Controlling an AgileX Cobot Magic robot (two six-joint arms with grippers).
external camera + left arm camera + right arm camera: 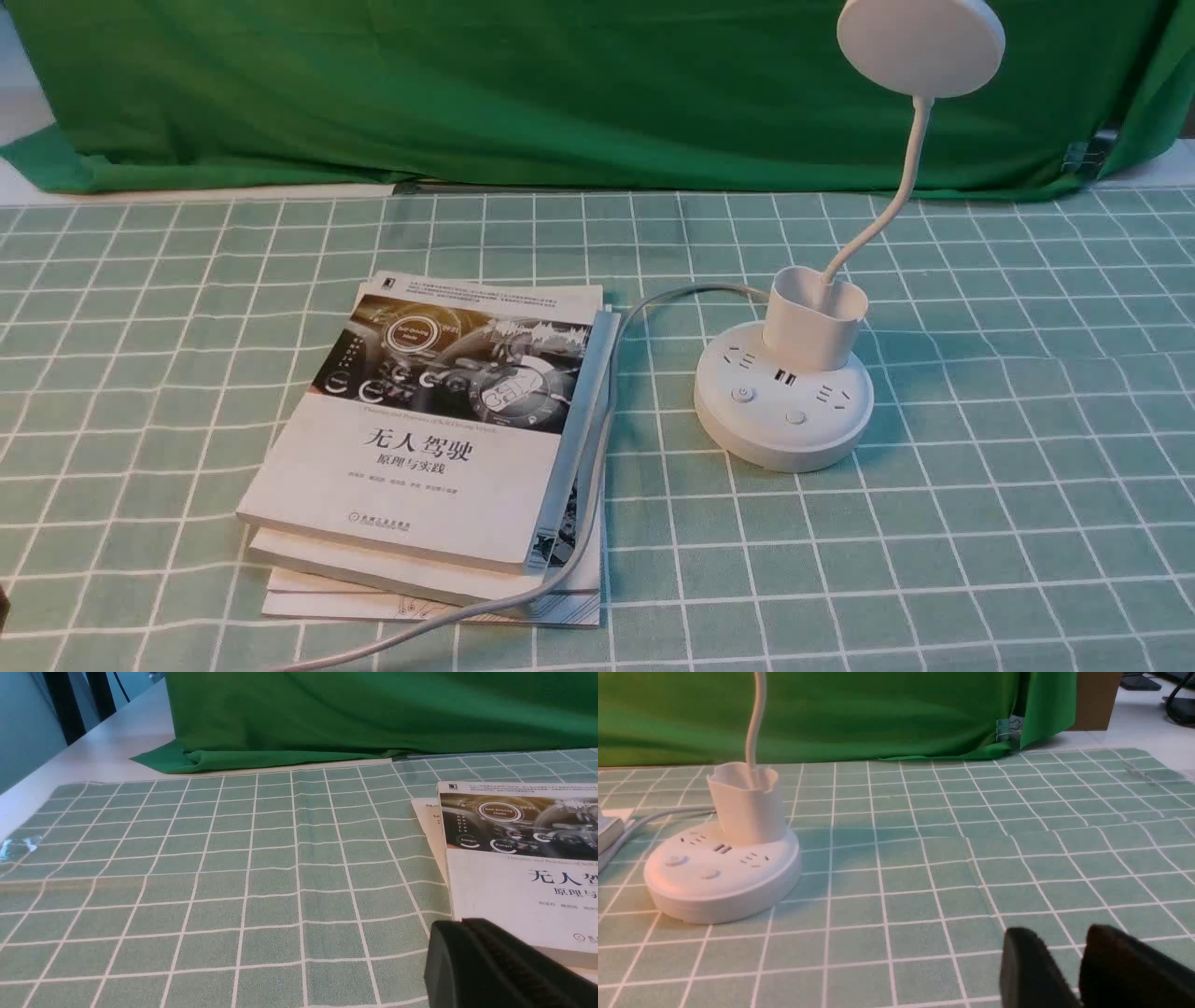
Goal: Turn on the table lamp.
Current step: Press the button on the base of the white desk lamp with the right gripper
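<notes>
**Lamp to the right of centre; right claw judged the nearer**

The table lamp [784, 401] is stood upright on the desk [1008, 541], right of centre, with its buttons [742, 395] faced toward the robot. The right claw [1064, 952] is held low and well apart from the lamp's base, its fingers slightly parted and nothing gripped. The left claw [495, 966] is seen just beside the books [420, 439], which lie between it and the lamp. It is shut.

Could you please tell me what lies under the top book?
At least two more books lie stacked beneath the top book, only their edges showing; their covers are hidden. The lamp cable runs along the stack's right side.
</notes>
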